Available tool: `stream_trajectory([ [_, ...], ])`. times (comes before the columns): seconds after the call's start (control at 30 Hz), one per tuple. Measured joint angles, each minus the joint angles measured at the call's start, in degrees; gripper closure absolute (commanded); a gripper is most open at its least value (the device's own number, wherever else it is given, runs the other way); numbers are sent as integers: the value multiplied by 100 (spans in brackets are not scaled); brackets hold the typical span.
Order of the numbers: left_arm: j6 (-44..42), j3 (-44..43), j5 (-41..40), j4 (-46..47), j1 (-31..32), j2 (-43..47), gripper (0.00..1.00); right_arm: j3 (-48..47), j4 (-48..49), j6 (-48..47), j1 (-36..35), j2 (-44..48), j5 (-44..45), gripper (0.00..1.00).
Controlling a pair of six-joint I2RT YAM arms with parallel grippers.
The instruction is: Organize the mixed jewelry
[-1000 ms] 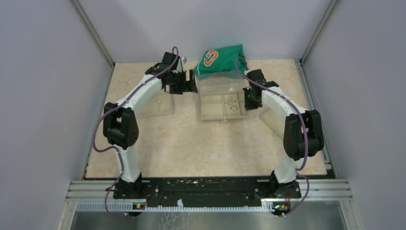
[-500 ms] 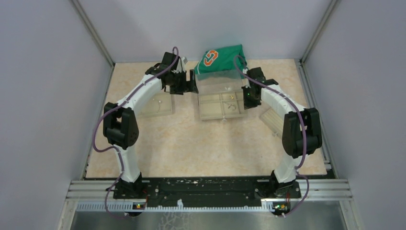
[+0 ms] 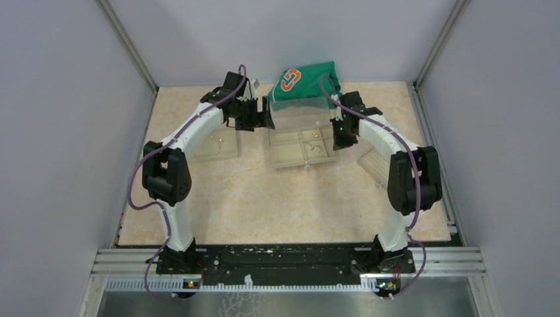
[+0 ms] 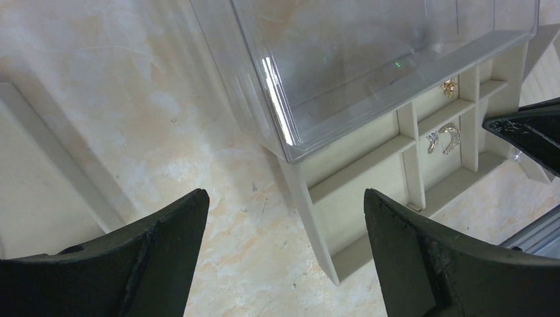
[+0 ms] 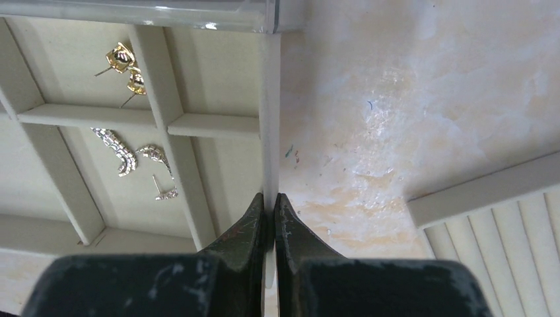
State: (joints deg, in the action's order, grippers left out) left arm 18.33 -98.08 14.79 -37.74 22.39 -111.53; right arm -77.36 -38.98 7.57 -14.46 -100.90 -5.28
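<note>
Lying between grey walls [image 3: 59,132], beige tabletop [image 3: 277,205].

The top camera looks down from behind; both wrist cameras (close, downward) share the divided tray [image 4: 360,168].

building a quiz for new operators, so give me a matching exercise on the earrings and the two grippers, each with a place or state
Column 1
1. gold earrings
2. silver earrings
3. left gripper
4. right gripper

Column 2
A. wide open
B. shut on the side wall of the box
C. compartment right by the lid
D. compartment one row away from the lid

Pairs: 1-C, 2-D, 3-A, 4-B
</note>
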Motion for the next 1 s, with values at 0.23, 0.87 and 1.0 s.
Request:
stream_trajectory([
  [0.23, 0, 0, 48, -4, 0, 0, 6, -39, -20, 20, 0, -11, -46, 100],
  [0.87, -7, 0, 70, -17, 0, 0, 6, -365, -7, 350, 0, -256, 122, 100],
  [1.0, -7, 0, 94, -33, 0, 0, 6, -450, -2, 387, 0, -367, 122, 100],
])
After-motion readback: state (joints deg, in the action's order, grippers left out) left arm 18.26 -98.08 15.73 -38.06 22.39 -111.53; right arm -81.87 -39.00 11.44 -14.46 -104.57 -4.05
